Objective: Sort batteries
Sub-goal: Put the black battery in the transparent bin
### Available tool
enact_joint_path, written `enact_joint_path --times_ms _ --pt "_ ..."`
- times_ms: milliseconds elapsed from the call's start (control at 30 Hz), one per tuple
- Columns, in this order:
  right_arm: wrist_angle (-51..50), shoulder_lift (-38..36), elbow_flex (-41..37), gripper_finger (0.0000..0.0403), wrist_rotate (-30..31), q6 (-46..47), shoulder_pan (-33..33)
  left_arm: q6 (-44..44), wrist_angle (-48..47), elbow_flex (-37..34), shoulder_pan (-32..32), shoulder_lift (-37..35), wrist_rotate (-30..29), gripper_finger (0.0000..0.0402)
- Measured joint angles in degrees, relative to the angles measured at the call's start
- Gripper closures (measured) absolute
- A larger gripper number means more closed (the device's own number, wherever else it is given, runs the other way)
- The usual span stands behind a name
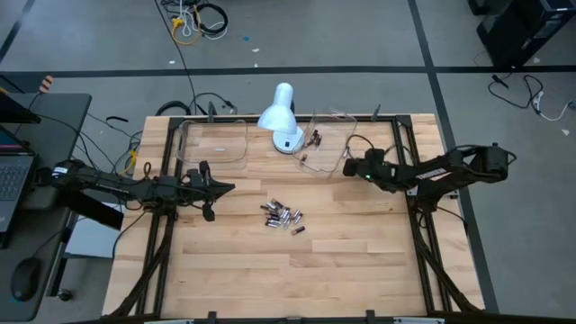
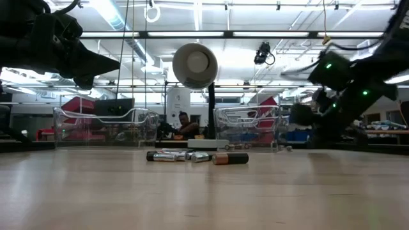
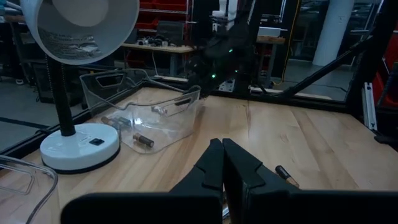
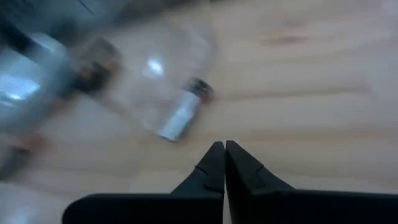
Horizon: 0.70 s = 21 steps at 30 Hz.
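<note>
Just right of the white lamp, my right gripper hangs pinched shut, empty, beside the clear tray — I'd swing it to the batteries in front of the lamp, reopen, then descend slowly

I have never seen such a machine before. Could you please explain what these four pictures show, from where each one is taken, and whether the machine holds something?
It is a robot with two dark arms at a wooden table. One picture looks straight down, one looks level across the table, and one comes from a camera on each wrist. The left claw hangs shut beside a loose pile of small batteries. The right claw is just right of the right clear tray, also shut, with nothing between its fingers; its wrist picture shows a battery lying near it. At the back stand a white desk lamp and an empty-looking left tray. Neither claw holds anything.
</note>
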Motion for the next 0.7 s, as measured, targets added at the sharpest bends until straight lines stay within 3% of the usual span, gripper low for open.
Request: enact_joint_path --times_ms 133,267,700 --pt "12.37 1.01 -2.54 0.0403 4.02 -4.06 -0.86 1.10 0.63 0.00 0.00 0.02 -0.16 0.0400" --pt "12.90 1.67 -0.45 0.0403 3.90 -6.51 -3.92 1.35 1.27 0.00 0.00 0.02 -1.29 0.0400" --pt "8.68 1.97 1.32 0.0403 -10.10 -0.41 -15.45 0.86 1.22 0.00 0.00 0.02 -1.34 0.0400"
